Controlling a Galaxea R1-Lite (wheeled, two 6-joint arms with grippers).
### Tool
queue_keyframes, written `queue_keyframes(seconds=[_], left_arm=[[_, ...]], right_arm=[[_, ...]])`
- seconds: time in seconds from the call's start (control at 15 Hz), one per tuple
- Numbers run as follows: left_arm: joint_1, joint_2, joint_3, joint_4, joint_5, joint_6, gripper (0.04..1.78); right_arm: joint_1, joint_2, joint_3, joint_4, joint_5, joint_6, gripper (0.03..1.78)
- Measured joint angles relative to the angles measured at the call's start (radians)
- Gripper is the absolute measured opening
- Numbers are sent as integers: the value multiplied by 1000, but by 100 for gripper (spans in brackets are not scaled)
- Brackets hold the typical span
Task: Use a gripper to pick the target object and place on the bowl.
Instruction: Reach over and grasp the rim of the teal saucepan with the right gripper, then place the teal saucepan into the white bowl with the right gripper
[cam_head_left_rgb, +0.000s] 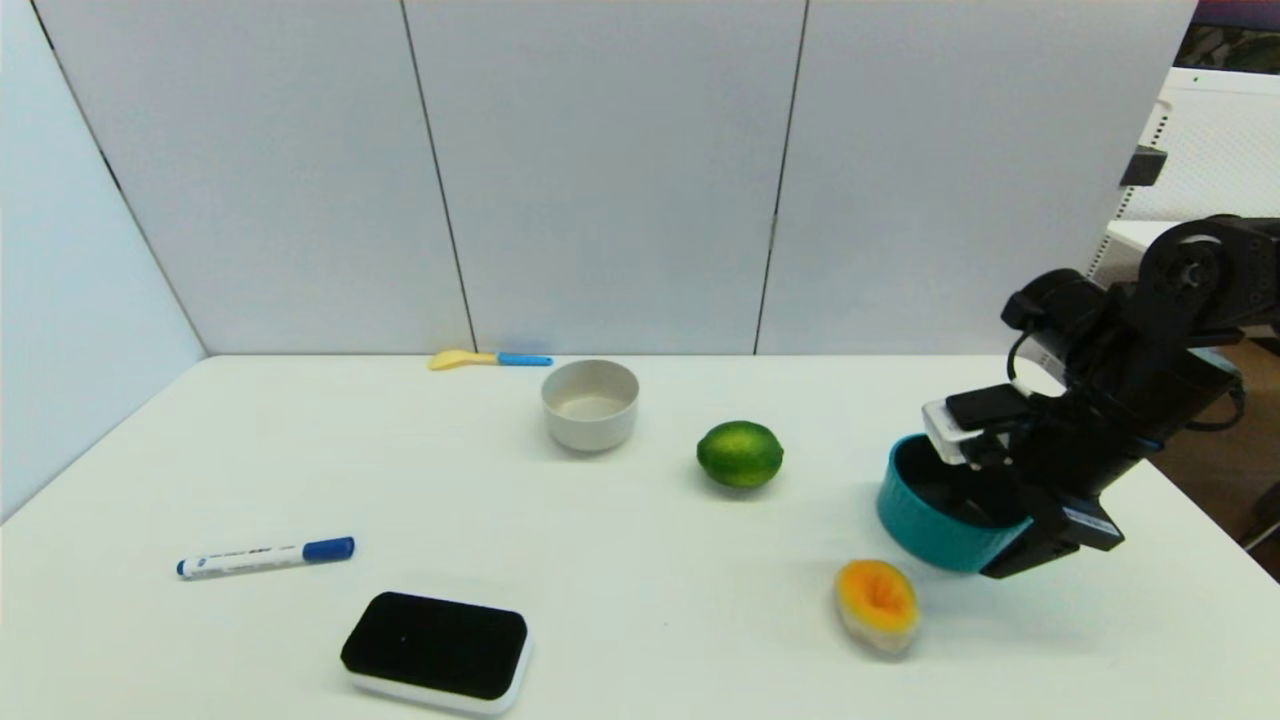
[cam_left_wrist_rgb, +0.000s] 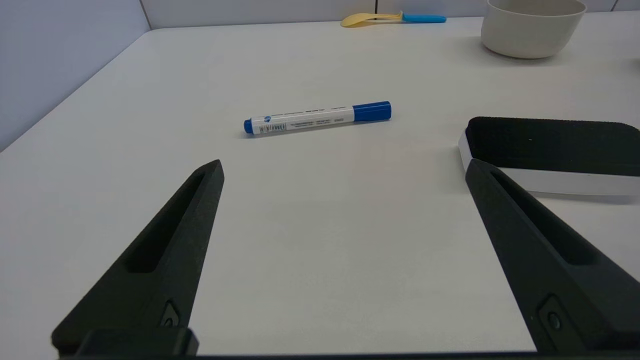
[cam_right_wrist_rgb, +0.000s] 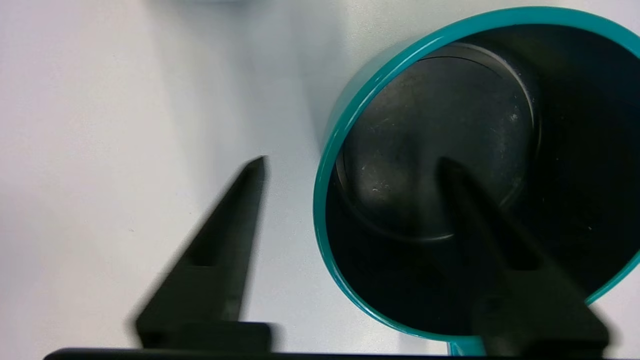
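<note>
The teal saucepan (cam_head_left_rgb: 925, 530) stands on the white table at the right, its black inside facing up. My right gripper (cam_head_left_rgb: 990, 500) is over it, open. In the right wrist view the right gripper (cam_right_wrist_rgb: 350, 161) straddles the saucepan's (cam_right_wrist_rgb: 430, 110) rim: one finger is inside the pan and the other is outside, apart from the wall. A stub of the teal handle (cam_right_wrist_rgb: 465, 347) shows by the inner finger. The off-white bowl (cam_head_left_rgb: 590, 405) stands empty at the back centre, far from the pan. My left gripper (cam_left_wrist_rgb: 345, 167) is open and empty, low over the table at the front left.
A green lime (cam_head_left_rgb: 740, 454) lies between the bowl and the pan. An orange melon piece (cam_head_left_rgb: 877, 603) lies just in front of the pan. A blue marker (cam_head_left_rgb: 265, 556) and a black eraser (cam_head_left_rgb: 437, 650) lie at the front left. A yellow and blue spoon (cam_head_left_rgb: 488, 358) lies by the back wall.
</note>
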Motion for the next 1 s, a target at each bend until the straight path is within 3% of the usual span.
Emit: queue_keyframes(seconds=[0.2,0.33,1.0], left_arm=[[0,0,0,0,0,0,171],[0,0,0,0,0,0,171],[0,0,0,0,0,0,171]], right_arm=[[0,2,0,0,0,-8,77],[0,1,-2,-1,-1,-7,12],[16,-21,-27,5,1,0,8]])
